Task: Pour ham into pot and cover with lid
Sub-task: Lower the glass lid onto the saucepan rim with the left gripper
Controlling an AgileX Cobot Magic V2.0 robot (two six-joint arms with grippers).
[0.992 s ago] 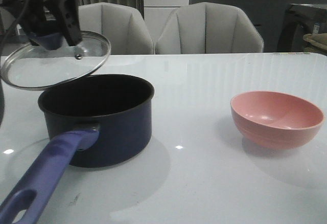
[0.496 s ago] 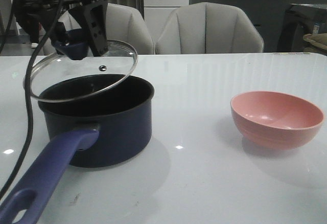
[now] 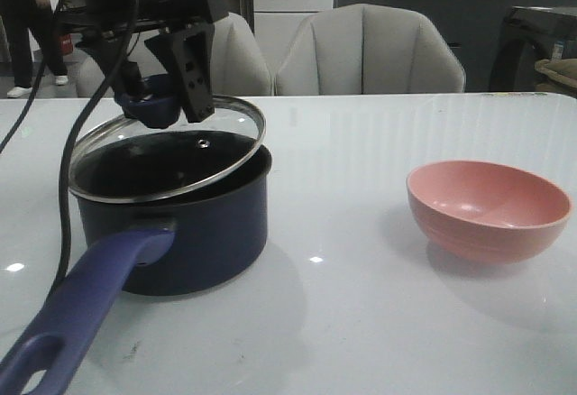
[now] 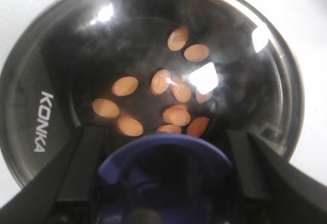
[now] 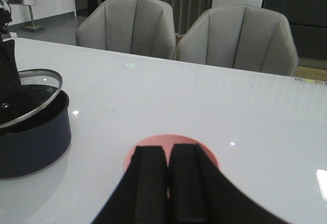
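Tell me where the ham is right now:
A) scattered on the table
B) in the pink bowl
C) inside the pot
C: the left wrist view shows the ham through the glass lid on the bottom of the pot, and the pink bowl looks empty.

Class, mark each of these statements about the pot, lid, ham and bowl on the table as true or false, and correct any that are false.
1. The left tool holds the lid by its knob. True.
2. The lid sits flat and fully closed on the pot. False: it is tilted, its far side raised above the rim.
3. The ham is inside the pot. True.
4. The pink bowl holds ham. False: it shows empty.
5. The right tool grips the bowl. False: its jaws are closed, holding nothing.
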